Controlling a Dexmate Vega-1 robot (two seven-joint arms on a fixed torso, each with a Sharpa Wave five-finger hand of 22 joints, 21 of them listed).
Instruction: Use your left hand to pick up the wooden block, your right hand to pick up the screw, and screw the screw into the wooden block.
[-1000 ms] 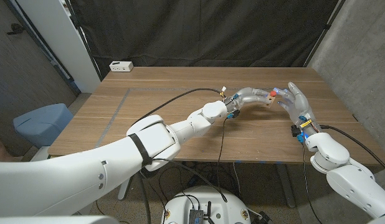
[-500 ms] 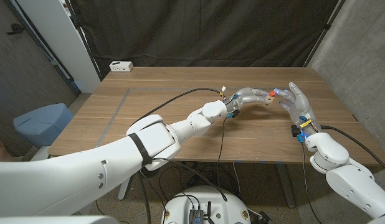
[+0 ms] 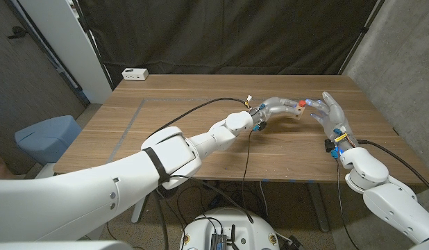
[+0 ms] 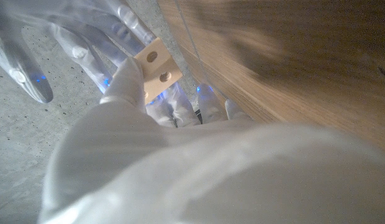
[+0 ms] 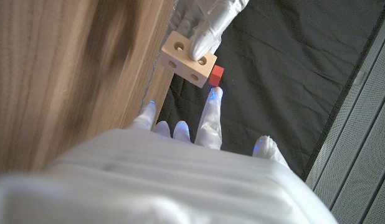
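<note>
Now the left hand (image 3: 278, 108) holds the wooden block (image 5: 187, 60) up over the table (image 3: 187, 104) | right hand (image 3: 330, 114) is just beside it, fingers spread | a red piece (image 5: 217, 76) touches a right fingertip; held or not, I cannot tell

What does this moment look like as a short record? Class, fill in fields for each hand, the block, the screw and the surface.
left hand: holds the wooden block
right hand: fingers spread, fingertips at the red screw head
wooden block: pale, round holes on two faces, lifted off the table
screw: red head against the block, shaft hidden
surface: wooden table
</note>
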